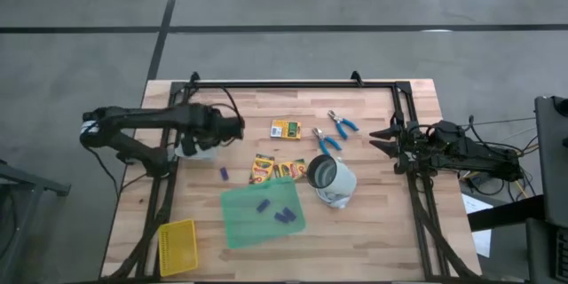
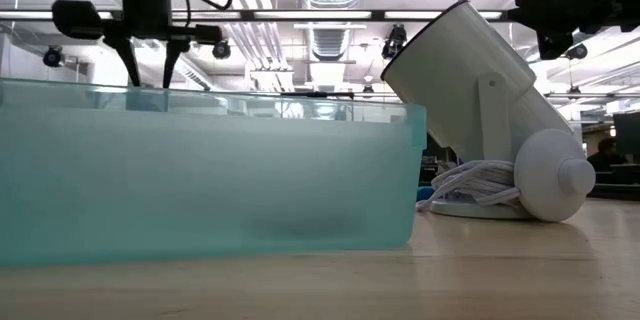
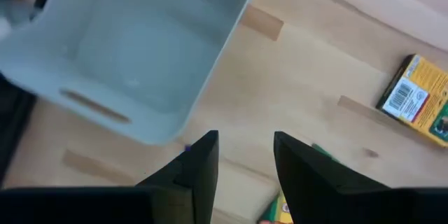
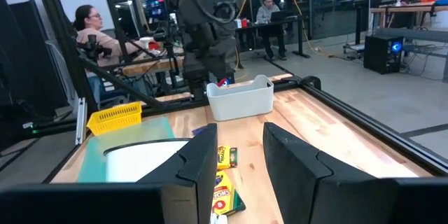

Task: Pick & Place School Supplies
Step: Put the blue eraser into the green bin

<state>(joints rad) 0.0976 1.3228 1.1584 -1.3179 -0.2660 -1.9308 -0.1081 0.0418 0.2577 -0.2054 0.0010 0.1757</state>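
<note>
Your left gripper [image 1: 238, 129] hovers over the left side of the wooden table [image 1: 373, 222], just beside a pale plastic bin [image 1: 195, 148]. Its fingers [image 3: 203, 161] are parted with nothing between them.

Your right gripper [image 1: 377, 138] waits near the table's right edge, its fingers [image 4: 203, 157] also spread and empty.

The school supplies lie scattered mid-table. One yellow-and-green crayon box [image 1: 286, 129] sits alone toward the far side. Two more crayon boxes [image 1: 275, 169] lie side by side just nearer, touching the far edge of a translucent green bin [image 1: 257, 226]. Two blue-handled metal tools [image 1: 334, 131] lie close together to the right of the single box. One small purple piece [image 1: 224, 174] rests on bare wood between the pale bin and the green bin, and three more purple pieces [image 1: 277, 212] lie in the green bin.

A white lamp-like device [image 1: 330, 179] stands at the green bin's right corner. A yellow mesh basket [image 1: 177, 247] sits at the near left corner of the table. In the right wrist view, people [image 4: 91, 31] sit at desks in the room beyond.
</note>
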